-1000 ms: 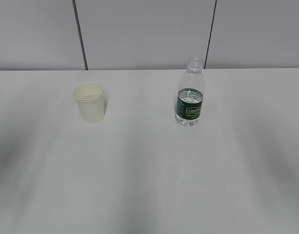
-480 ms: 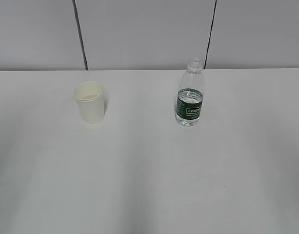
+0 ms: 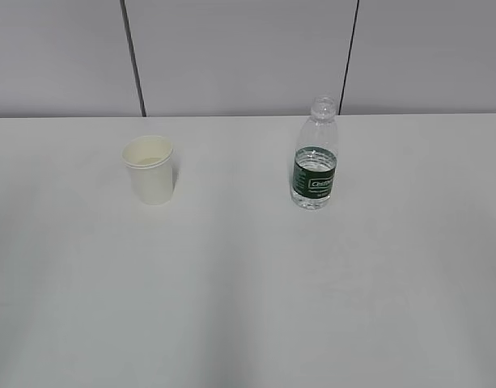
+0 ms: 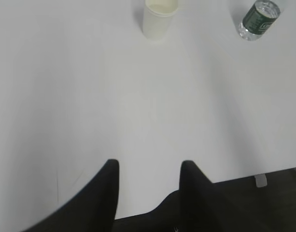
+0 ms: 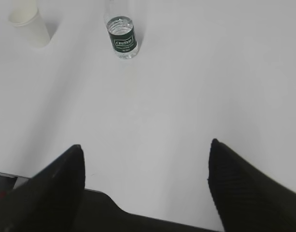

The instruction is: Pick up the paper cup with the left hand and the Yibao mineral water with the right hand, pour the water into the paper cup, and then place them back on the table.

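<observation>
Paper cup (image 3: 149, 170) stands upright left of centre on the table (image 3: 248, 307); uncapped Yibao mineral water (image 3: 315, 166) stands right. Left gripper (image 4: 148, 166) and right gripper (image 5: 145, 150) both gape, empty, well apart from them.

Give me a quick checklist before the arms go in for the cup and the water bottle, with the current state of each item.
1. Paper cup upright on the table: ok.
2. Yibao mineral water upright, uncapped, part full: ok.
3. Cup and bottle stand well apart, nothing between them: ok.
4. Left hand open, empty, well short of the cup: ok.
5. Right hand open wide, empty, well short of the bottle: ok.
6. Left jaws wide enough for the cup: cannot tell; they stand narrower than the right ones.
</observation>
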`<action>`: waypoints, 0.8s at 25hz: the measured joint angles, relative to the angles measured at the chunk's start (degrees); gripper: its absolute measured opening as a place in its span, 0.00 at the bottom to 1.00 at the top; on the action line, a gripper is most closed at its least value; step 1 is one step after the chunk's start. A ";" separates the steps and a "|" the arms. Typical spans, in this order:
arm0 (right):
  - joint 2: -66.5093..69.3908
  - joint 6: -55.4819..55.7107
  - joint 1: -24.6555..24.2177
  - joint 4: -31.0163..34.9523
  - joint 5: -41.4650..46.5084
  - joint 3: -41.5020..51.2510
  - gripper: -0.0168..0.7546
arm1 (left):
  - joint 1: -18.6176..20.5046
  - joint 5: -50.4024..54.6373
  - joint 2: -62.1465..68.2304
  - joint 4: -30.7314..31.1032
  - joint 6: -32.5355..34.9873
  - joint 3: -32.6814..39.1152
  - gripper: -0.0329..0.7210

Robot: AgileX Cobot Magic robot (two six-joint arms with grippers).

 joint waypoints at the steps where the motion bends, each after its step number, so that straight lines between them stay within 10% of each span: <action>1: -1.18 0.00 0.00 0.10 -0.01 0.68 0.78 | 0.00 -0.03 -1.08 0.00 0.00 0.00 0.39; 20: -21.51 -7.66 0.00 -0.38 0.42 16.18 0.78 | -0.04 1.05 -24.60 1.63 0.85 12.07 0.38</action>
